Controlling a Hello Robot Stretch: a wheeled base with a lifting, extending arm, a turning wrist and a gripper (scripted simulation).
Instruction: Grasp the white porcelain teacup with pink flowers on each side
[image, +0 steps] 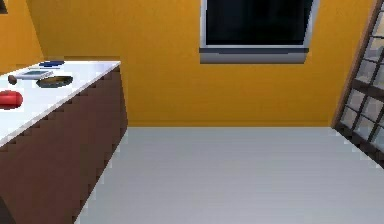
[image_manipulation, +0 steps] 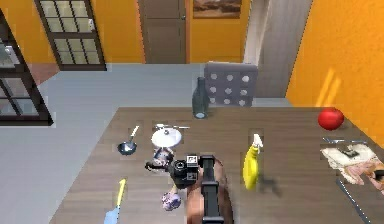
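Closing in on the cup at the brown table (image_manipulation: 295, 195).
Ahead stood a white-topped counter (image: 85, 76) against an orange wall. To the arm side, the gripper (image_manipulation: 173, 167) sat by a small white-pink thing (image_manipulation: 159, 162), likely the teacup. I couldn't tell whether it held anything. It looked like final approach, with careful lining-up needed next.

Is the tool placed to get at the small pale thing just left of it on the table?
Probably yes: the small pale thing lies on the table right at the tool, with nothing between them. A white object stands just beyond and might crowd the approach.
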